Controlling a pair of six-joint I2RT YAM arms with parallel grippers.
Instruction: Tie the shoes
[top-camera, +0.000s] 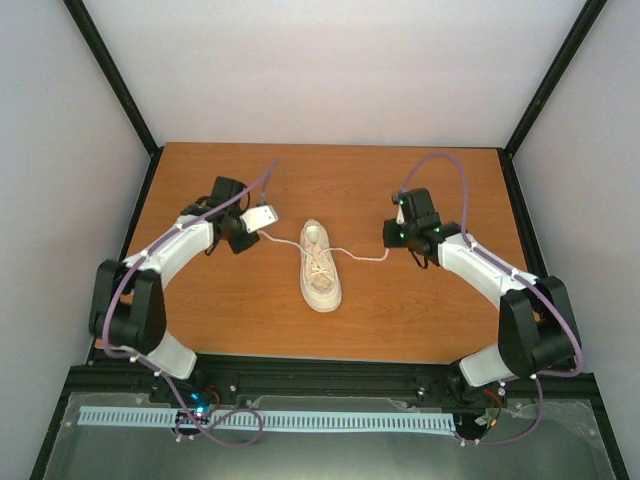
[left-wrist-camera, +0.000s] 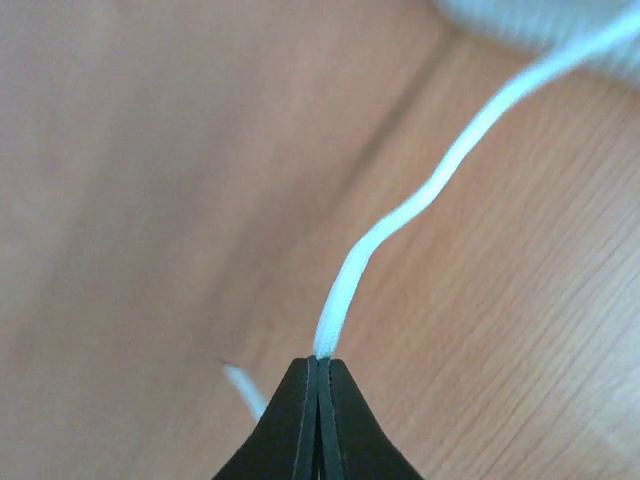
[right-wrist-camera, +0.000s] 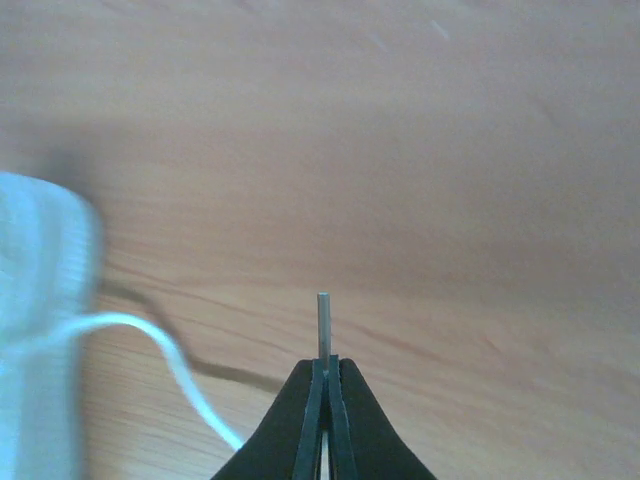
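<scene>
Left claw (left-wrist-camera: 318, 362): jaws pinched shut on left lace (left-wrist-camera: 400, 225), short tail beside tips; lace runs ahead, slack, toward sneaker (top-camera: 320, 265). Right claw (right-wrist-camera: 323, 365): shut on right lace (right-wrist-camera: 180, 370), aglet (right-wrist-camera: 323, 320) poking past tips. Sneaker lies between claws on table (top-camera: 420, 320), toe toward arm bases. Step judged: crossing lace ends. Hold both pinches firm, draw slack evenly, avoid dragging sneaker sideways.

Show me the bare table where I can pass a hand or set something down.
Free: the far strip of table beyond the shoe, and the near strip between the shoe and the table's near edge. Crowded: the middle band, where the left gripper and right gripper hold laces stretched from the shoe.
</scene>
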